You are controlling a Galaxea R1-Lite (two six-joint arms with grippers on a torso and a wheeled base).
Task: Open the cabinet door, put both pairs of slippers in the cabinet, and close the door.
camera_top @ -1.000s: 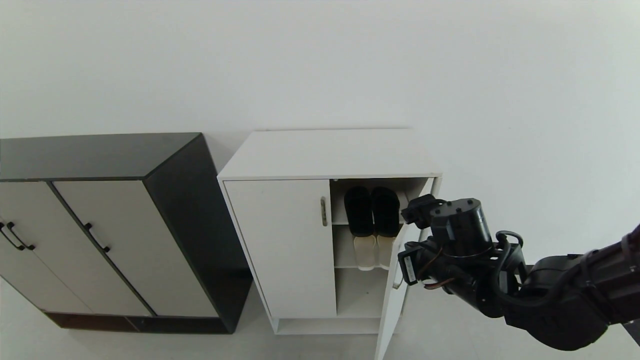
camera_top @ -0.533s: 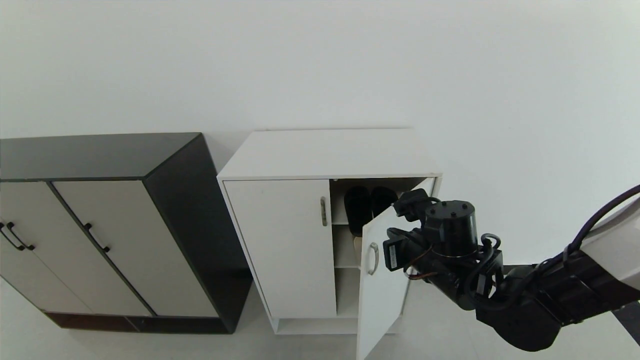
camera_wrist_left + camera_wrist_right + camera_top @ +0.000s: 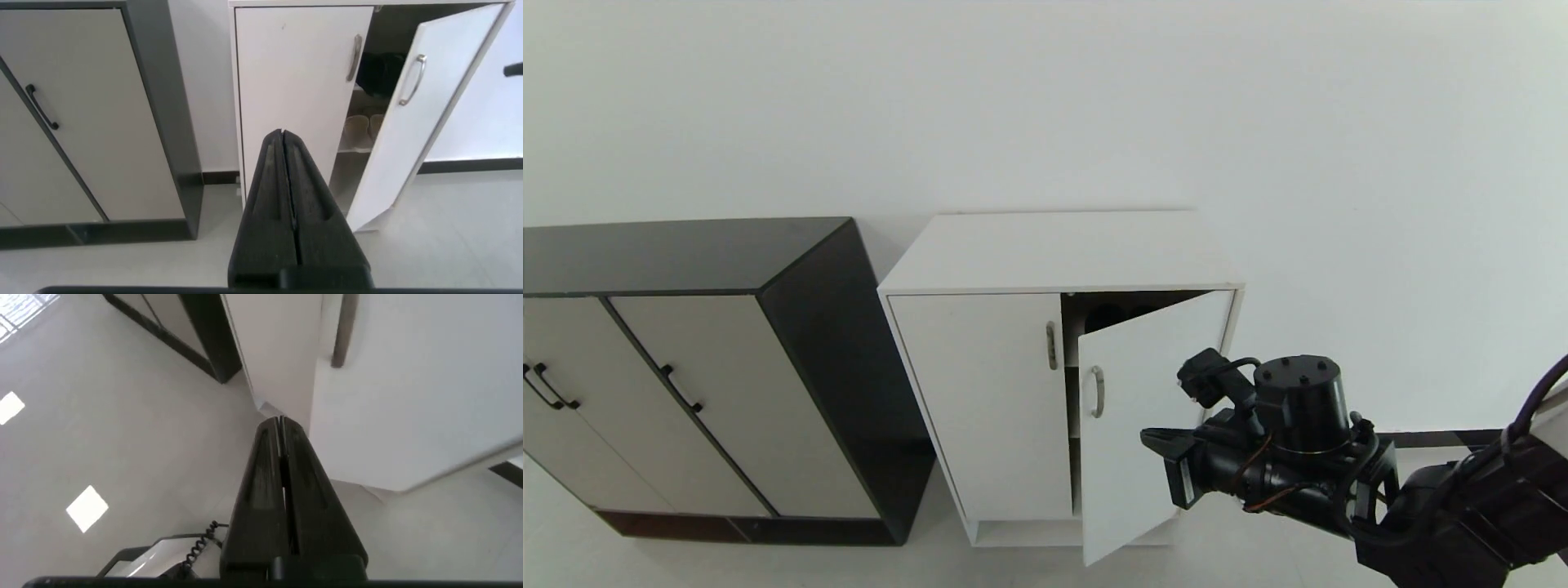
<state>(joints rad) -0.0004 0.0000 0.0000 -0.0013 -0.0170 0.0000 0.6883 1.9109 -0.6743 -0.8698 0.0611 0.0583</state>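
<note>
The white cabinet (image 3: pixel 1054 253) has its left door closed and its right door (image 3: pixel 1152 392) ajar, swung partway out with its handle (image 3: pixel 1097 392) facing me. My right gripper (image 3: pixel 1153 438) is shut, its tip at the door's outer face below the handle. The right wrist view shows those shut fingers (image 3: pixel 282 457) just short of the door (image 3: pixel 433 384). My left gripper (image 3: pixel 282 139) is shut and empty, well back from the cabinet. Through the gap, black slippers (image 3: pixel 382 73) lie on the upper shelf and pale slippers (image 3: pixel 364 126) on the shelf below.
A dark cabinet (image 3: pixel 686 253) with at least three pale doors stands a gap away from the white cabinet's left side. A white wall runs behind both. Bare light floor (image 3: pixel 458 229) lies in front of and to the right of the white cabinet.
The right door has swung from wide open to nearly half shut. My right gripper travelled left and down with it, on its outer face. The slippers are now mostly hidden in the head view.
</note>
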